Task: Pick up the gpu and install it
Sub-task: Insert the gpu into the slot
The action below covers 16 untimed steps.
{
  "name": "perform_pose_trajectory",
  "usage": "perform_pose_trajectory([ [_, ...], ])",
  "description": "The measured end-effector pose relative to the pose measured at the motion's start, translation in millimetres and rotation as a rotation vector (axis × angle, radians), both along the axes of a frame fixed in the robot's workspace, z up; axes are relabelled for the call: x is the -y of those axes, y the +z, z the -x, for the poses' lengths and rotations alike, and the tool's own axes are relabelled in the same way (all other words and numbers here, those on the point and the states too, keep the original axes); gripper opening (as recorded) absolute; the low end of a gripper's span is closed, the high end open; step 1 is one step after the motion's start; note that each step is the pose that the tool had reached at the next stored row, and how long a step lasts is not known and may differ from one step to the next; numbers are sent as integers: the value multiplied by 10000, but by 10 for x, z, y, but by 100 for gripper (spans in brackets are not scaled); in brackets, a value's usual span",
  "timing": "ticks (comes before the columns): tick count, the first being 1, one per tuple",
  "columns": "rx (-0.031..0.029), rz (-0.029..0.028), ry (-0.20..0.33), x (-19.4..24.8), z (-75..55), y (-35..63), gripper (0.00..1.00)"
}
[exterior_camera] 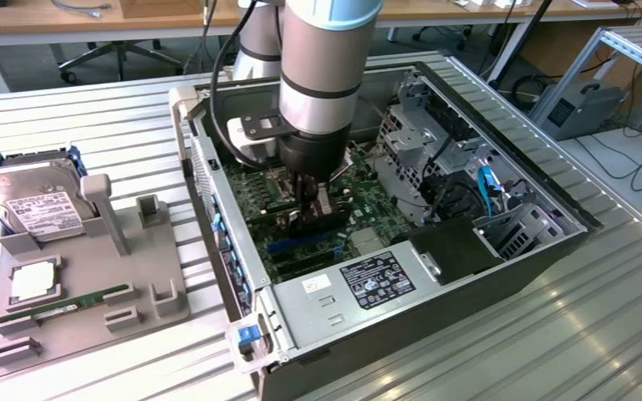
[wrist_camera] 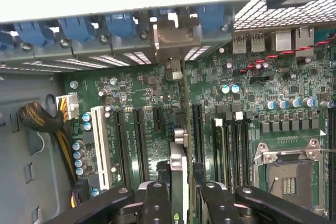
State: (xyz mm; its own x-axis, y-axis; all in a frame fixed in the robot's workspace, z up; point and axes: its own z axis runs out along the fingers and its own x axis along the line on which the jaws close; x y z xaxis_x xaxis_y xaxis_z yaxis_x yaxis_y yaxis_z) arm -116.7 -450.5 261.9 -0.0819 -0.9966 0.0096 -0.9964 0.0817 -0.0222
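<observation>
Green motherboard (wrist_camera: 157, 93), blue slot clips (wrist_camera: 121, 24), grey holder tray (exterior_camera: 87, 292), silver/white-label hard drive (exterior_camera: 31, 205).

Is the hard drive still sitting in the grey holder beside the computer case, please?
Yes: in the exterior view the hard drive with its white label rests in the grey holder, on the exterior view's left of the computer case.

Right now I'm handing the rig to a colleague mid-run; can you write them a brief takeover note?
Gripper: jaws shut on the gpu, held edge-on, inside the open computer case.
Gpu: directly above the motherboard slots, its metal bracket at the case's rear wall.
Done: gpu picked up and brought to the slot area.
Left: I cannot tell whether it is fully seated; it is not released.
Hard drive and RAM stick sit on the grey holder outside.
</observation>
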Motion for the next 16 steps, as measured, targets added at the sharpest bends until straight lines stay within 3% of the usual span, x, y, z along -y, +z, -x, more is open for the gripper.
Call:
perform_pose_trajectory([
  [9, 5, 0, 1, 2, 0, 3, 27],
  [16, 6, -2, 1, 1, 0, 73, 27],
])
